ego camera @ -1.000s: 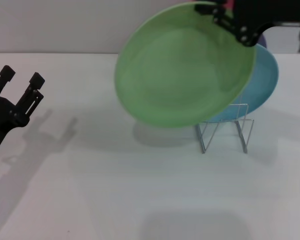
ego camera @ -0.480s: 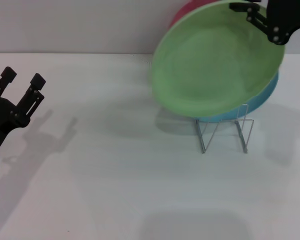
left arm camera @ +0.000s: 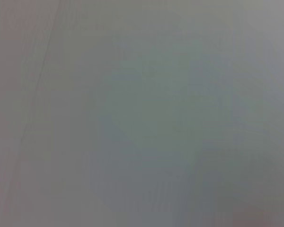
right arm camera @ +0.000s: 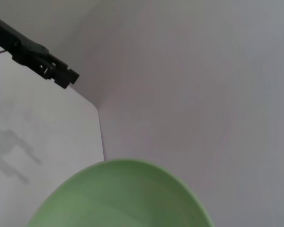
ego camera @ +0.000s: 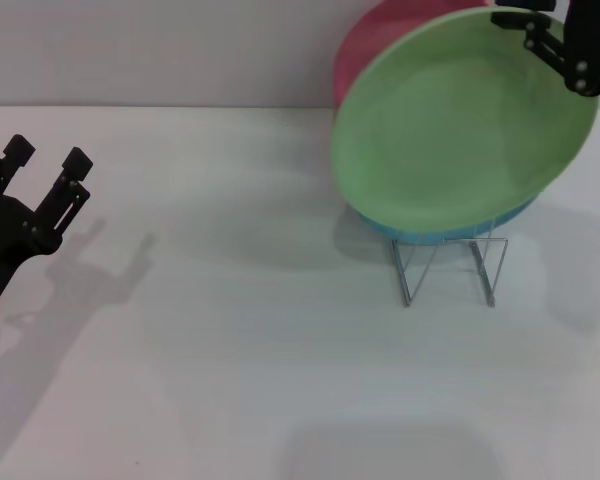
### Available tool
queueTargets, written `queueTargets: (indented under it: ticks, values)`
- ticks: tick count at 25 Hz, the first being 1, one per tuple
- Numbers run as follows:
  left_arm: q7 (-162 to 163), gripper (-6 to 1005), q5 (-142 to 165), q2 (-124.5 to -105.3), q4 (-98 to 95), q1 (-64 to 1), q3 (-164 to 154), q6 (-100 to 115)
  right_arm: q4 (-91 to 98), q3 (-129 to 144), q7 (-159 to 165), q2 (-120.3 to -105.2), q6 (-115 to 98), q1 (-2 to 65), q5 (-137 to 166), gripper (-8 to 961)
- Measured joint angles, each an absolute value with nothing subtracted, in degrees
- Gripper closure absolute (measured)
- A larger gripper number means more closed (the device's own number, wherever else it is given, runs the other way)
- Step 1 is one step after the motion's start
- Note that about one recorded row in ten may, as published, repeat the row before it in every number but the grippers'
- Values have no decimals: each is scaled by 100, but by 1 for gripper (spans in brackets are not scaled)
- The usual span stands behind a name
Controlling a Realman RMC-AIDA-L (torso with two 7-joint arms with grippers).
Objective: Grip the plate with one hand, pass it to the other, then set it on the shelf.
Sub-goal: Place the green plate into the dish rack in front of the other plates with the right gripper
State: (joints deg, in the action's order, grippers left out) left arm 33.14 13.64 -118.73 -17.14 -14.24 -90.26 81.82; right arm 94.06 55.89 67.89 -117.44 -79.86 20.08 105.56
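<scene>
The light-green plate (ego camera: 460,130) hangs tilted in the air over the wire shelf (ego camera: 450,268), its lower edge just above the rack. My right gripper (ego camera: 540,35) is shut on the plate's upper right rim, at the top right of the head view. In the right wrist view only the plate's rim (right arm camera: 123,194) shows. My left gripper (ego camera: 47,155) stands open at the far left over the table, well away from the plate and holding nothing. It also appears far off as the left gripper (right arm camera: 52,71) in the right wrist view.
A sky-blue plate (ego camera: 430,235) stands in the shelf, mostly hidden behind the green one. A pink plate (ego camera: 380,45) rises behind them near the back wall. The white table (ego camera: 230,350) stretches left and toward me. The left wrist view is plain grey.
My right gripper has carried the green plate to the right and slightly down, so it now covers the blue plate and hangs over the shelf. The left arm has not moved.
</scene>
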Motion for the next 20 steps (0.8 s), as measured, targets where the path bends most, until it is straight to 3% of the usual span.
queueTargets:
  ticks: [20]
  values:
    - [3452, 265, 1362, -11880, -1714, -1385, -9069, 8183, 8958, 5581, 6238, -11788, -7978, 1801, 10554, 915]
